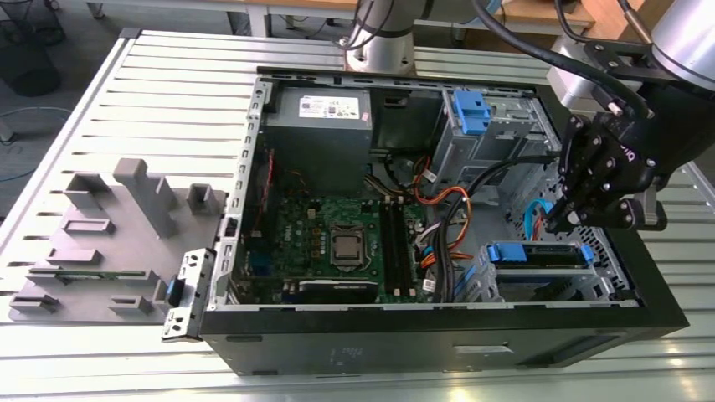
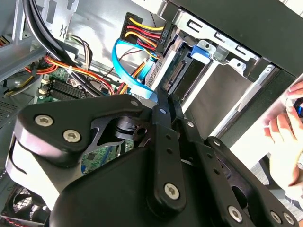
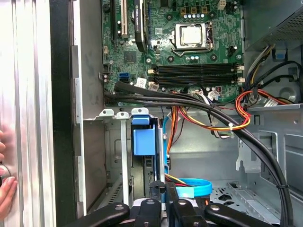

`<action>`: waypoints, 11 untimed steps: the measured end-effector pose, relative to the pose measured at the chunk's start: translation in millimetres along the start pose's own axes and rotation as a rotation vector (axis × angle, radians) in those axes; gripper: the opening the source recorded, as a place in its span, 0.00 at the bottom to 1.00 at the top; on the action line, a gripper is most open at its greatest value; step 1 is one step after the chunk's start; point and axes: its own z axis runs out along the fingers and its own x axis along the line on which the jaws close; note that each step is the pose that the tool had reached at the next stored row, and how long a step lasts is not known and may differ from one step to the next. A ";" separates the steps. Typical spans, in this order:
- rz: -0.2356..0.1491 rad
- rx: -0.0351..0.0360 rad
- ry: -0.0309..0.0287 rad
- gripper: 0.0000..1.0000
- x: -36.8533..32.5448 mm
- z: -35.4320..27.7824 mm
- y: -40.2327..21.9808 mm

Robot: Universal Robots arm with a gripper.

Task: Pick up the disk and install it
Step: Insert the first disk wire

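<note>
The disk (image 1: pixel 550 255) lies in the lower drive bay at the front corner of the open computer case (image 1: pixel 447 343), on the exterior view's right, its blue bracket toward the motherboard. In both wrist views it stands edge-on in the metal cage: the disk (image 3: pixel 154 168) sits below its blue tab, and the disk (image 2: pixel 179 71) shows its connector edge. My gripper (image 1: pixel 555 224) hangs just above that bay. Its fingers (image 2: pixel 163 101) are drawn together, tips at the disk's connector edge. The gripper (image 3: pixel 161 189) is in line with the disk.
A blue data cable (image 2: pixel 125 71) and bundled power wires (image 3: pixel 213 118) run close by the bay. The motherboard (image 1: pixel 335 239), a grey power supply (image 1: pixel 324 109) and an upper blue bracket (image 1: pixel 470 109) fill the case. A grey fixture (image 1: pixel 112 234) lies left. A person's hand (image 2: pixel 284 137) rests beside the case.
</note>
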 end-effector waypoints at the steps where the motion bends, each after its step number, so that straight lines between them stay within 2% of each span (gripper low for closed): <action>1: 0.000 0.0000 0.0001 0.16 0.2 0.0 0.0; 6: 0.000 0.0026 -0.0003 0.16 3.5 0.9 -0.3; 11: -0.004 0.0148 -0.0018 0.16 7.7 3.8 0.4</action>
